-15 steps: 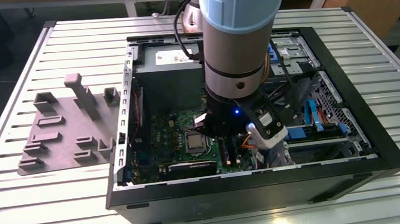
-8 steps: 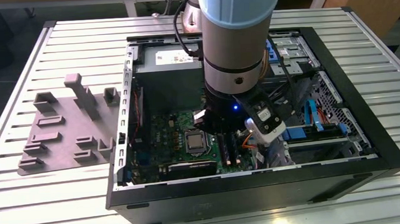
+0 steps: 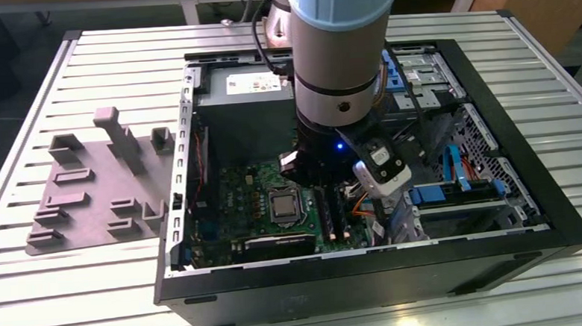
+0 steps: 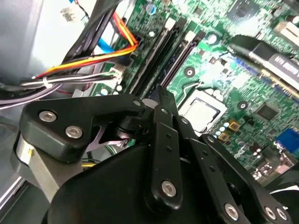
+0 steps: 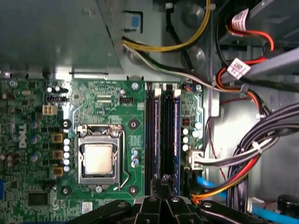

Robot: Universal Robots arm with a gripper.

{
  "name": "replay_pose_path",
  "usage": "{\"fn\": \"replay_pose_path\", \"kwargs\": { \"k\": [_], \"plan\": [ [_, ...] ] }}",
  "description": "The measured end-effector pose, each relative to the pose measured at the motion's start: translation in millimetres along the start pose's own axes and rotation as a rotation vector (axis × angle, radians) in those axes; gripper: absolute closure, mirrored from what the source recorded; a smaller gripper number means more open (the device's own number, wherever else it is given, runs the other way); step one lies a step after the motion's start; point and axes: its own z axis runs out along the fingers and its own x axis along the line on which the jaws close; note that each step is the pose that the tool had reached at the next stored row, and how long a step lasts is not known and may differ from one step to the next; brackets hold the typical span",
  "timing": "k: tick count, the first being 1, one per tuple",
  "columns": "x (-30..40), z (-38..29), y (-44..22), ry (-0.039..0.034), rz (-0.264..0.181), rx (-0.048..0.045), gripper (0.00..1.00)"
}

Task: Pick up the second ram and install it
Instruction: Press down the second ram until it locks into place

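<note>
My gripper (image 3: 306,170) hangs inside the open computer case (image 3: 533,217), low over the green board (image 5: 107,98). Its two black fingers meet tip to tip in both wrist views, so the gripper (image 5: 164,179) is shut, with nothing I can make out between the tips. The tips (image 4: 161,95) sit right over the bank of long memory slots (image 5: 162,135) beside the processor socket (image 5: 99,158). Thin dark strips with blue edges stand in that bank. I cannot tell the second ram apart from the slots themselves.
A grey plastic tray (image 3: 83,196) with raised blocks lies on the slatted table at the exterior view's left of the case. The power-supply box (image 3: 242,91) fills the case's far end. Bundled coloured cables (image 5: 243,158) and blue drive brackets (image 3: 442,196) crowd the side next to the slots.
</note>
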Motion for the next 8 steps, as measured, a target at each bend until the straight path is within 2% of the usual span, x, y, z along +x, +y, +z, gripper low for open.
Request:
{"fn": "replay_pose_path", "kwargs": {
  "k": [5, 8],
  "plan": [
    [0.1, 0.0, 7.8, 0.0001, 0.0, 0.0, 0.89],
    [0.0, 0.0, 9.6, 0.0, 0.0, -0.0001, 0.89]
  ]
}}
